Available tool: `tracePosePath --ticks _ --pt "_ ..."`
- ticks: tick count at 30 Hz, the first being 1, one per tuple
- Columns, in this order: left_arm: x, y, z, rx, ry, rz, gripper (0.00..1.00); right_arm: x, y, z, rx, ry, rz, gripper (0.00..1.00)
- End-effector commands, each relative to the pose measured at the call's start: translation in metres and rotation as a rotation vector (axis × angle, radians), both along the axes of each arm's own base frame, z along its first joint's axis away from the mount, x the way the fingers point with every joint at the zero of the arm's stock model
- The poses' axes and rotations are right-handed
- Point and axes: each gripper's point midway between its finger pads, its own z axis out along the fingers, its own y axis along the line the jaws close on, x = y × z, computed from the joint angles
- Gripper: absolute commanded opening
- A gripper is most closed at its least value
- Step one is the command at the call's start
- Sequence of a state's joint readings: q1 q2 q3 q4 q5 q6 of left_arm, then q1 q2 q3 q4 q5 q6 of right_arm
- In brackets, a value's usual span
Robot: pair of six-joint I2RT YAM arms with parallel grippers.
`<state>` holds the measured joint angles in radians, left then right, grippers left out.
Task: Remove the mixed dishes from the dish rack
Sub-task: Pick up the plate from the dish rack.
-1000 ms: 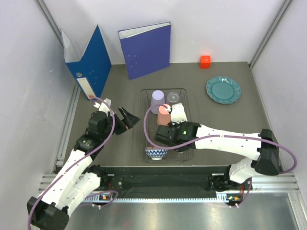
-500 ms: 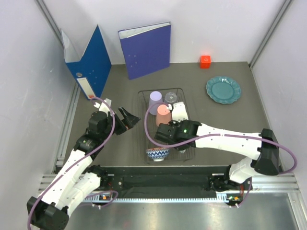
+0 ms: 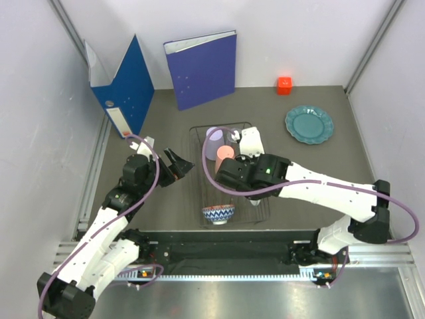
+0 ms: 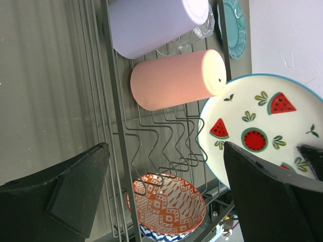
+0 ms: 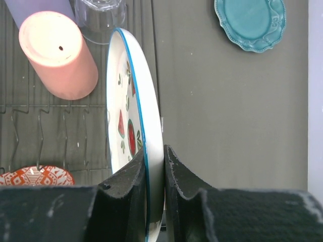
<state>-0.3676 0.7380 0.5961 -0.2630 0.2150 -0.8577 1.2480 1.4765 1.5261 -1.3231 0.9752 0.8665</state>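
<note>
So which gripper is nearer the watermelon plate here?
Right. The right gripper is clamped on the rim of the watermelon plate, over the rack. The left gripper hangs open off the rack's left side, apart from the plate.

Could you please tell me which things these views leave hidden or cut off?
Right wrist: the top edge cuts off the lavender cup and clear tumbler; the right gripper hides most of the patterned bowl.
Left wrist: a finger of the left gripper and the right edge cut off the watermelon plate.
Top external: the right arm covers the plate and most of the tumbler.
</note>
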Motion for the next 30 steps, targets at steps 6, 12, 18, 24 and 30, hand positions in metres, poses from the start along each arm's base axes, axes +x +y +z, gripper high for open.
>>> tracePosePath --ticks 6,12,18,24,30 --pt "0.006 -0.001 0.015 -0.008 -0.052 -0.002 0.99 0.002 0.000 0.059 0.224 -0.111 0.013 0.00" --pt "0.006 -0.002 0.018 -0.009 -0.061 -0.006 0.99 -0.006 -0.006 0.113 0.510 -0.176 0.079 0.00" --pt "0.011 -0.002 0.035 -0.010 -0.102 0.002 0.99 -0.011 -0.023 0.166 0.813 -0.265 0.170 0.00" --pt "0.020 0.000 0.080 -0.009 -0.214 0.018 0.99 -0.009 -0.019 0.196 1.084 -0.307 0.350 0.00" --pt "0.023 -0.011 0.146 -0.043 -0.366 -0.051 0.99 0.006 0.002 0.197 1.264 -0.257 0.539 0.00"
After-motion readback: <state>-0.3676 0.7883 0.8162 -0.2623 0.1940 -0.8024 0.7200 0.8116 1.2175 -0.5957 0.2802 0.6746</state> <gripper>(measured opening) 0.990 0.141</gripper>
